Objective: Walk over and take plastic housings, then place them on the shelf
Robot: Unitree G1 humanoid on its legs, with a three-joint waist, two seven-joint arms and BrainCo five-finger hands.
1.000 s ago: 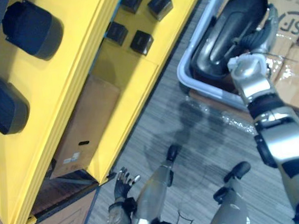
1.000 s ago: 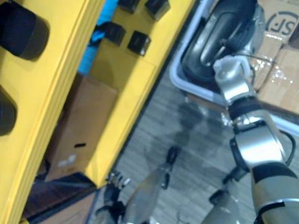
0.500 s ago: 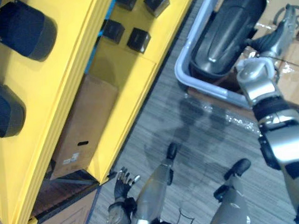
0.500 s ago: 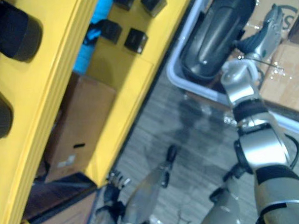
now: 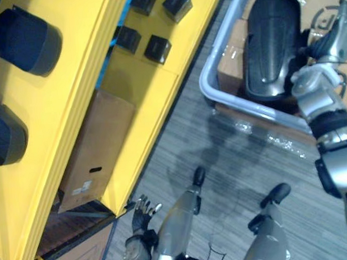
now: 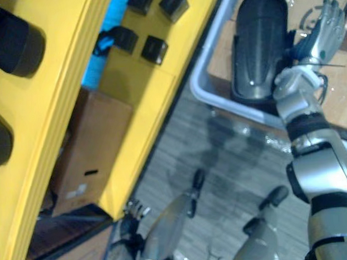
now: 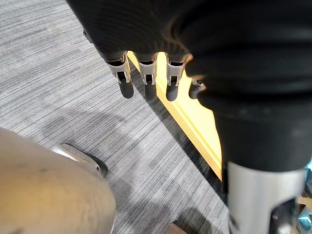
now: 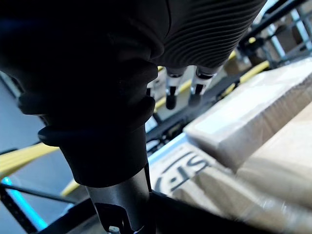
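Fingers [image 5: 342,18] on the right hand [image 5: 328,38] were spread open, holding nothing, just beside the tall black plastic housing [image 5: 271,41] standing in the grey bin [image 5: 209,83] on the far right. The left hand [image 5: 142,212] hung low and near, open too, by the yellow shelf [image 5: 82,82], where two more black housings [image 5: 25,40] [image 5: 3,131] sat.

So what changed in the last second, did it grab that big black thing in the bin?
No, it didn't. The right hand was at the housing's edge a second ago; it has come off and now hangs open beside it. The housing has swung round in the bin, from slanting to nearly straight. The left hand stays open, low by the yellow shelf.
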